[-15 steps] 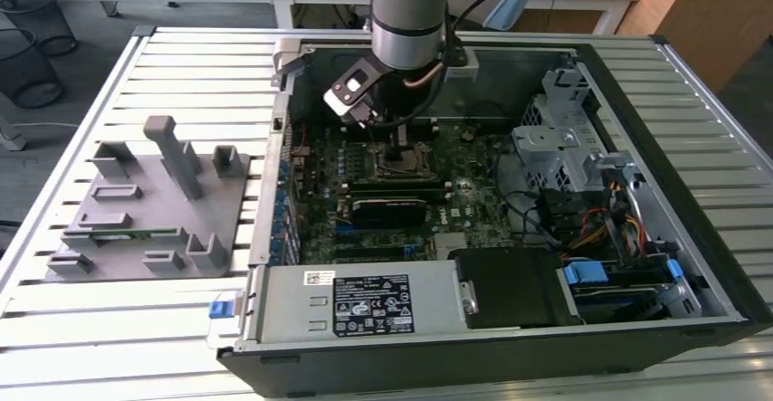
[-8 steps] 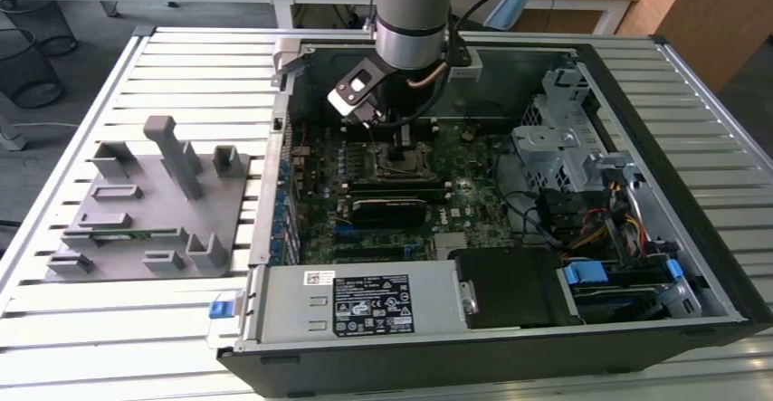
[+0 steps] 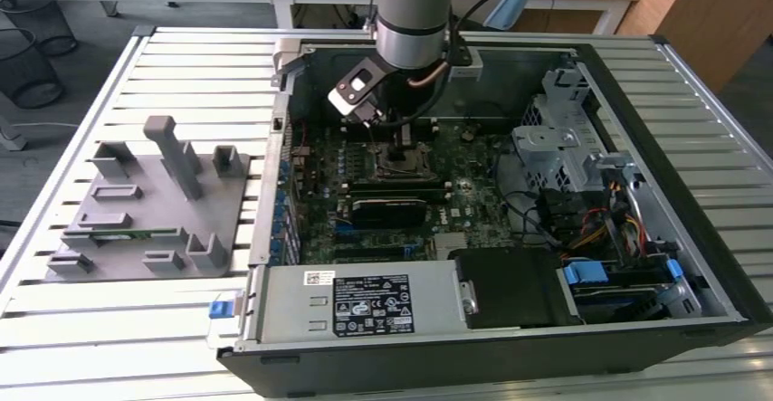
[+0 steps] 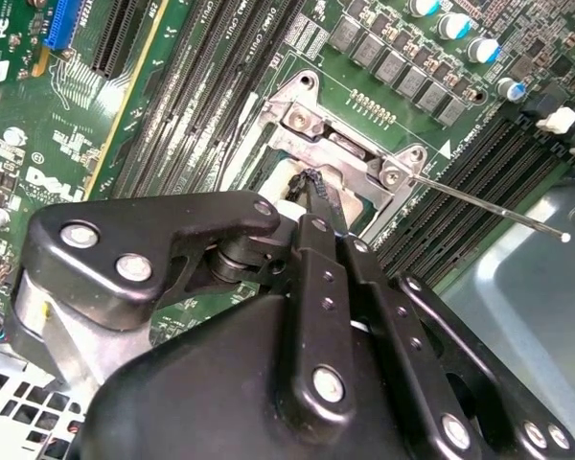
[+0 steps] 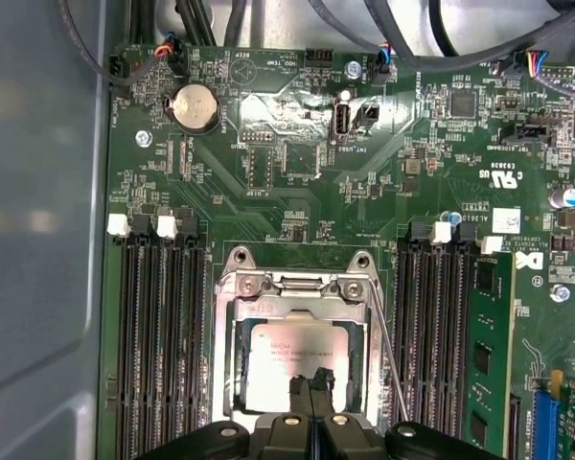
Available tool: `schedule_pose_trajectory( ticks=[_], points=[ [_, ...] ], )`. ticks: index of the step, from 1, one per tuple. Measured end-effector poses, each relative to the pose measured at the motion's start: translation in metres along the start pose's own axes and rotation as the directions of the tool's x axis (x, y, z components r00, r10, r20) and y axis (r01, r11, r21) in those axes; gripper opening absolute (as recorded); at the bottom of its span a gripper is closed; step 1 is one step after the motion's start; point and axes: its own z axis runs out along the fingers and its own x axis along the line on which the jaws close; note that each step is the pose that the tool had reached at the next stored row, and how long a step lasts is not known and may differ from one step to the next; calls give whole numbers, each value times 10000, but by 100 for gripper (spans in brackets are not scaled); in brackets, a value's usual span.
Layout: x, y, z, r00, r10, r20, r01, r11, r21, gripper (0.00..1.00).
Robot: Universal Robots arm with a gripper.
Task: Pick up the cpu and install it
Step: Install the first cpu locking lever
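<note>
Hanging point-down with the gripper (image 5: 311,383) pressed together and pinching nothing, directly above the cpu (image 5: 278,355), lying flat and square inside the socket frame (image 5: 222,345) in the middle of the motherboard (image 5: 297,192), tips over one edge of the chip rather than its centre; contact impossible to tell.

Single arm (image 3: 411,21), last link upright in the exterior view, reaching straight down. The wrist (image 3: 408,57) carries the hand (image 3: 389,137), which points downward. In both wrist views the black linkage fingers (image 4: 326,278) converge, tips pressed together with no gap between them.
</note>
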Motion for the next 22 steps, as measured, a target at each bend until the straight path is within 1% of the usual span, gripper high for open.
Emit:
schedule_pose_trajectory(
  ticks=[12,18,22],
  points=[
    [-1,-1,-123,10000,0,-2,0,10000,-2,11],
    [0,-1,-145,10000,-1,-1,1,10000,-3,11],
    [-1,-2,-173,10000,0,0,0,10000,-2,11]
  ],
)
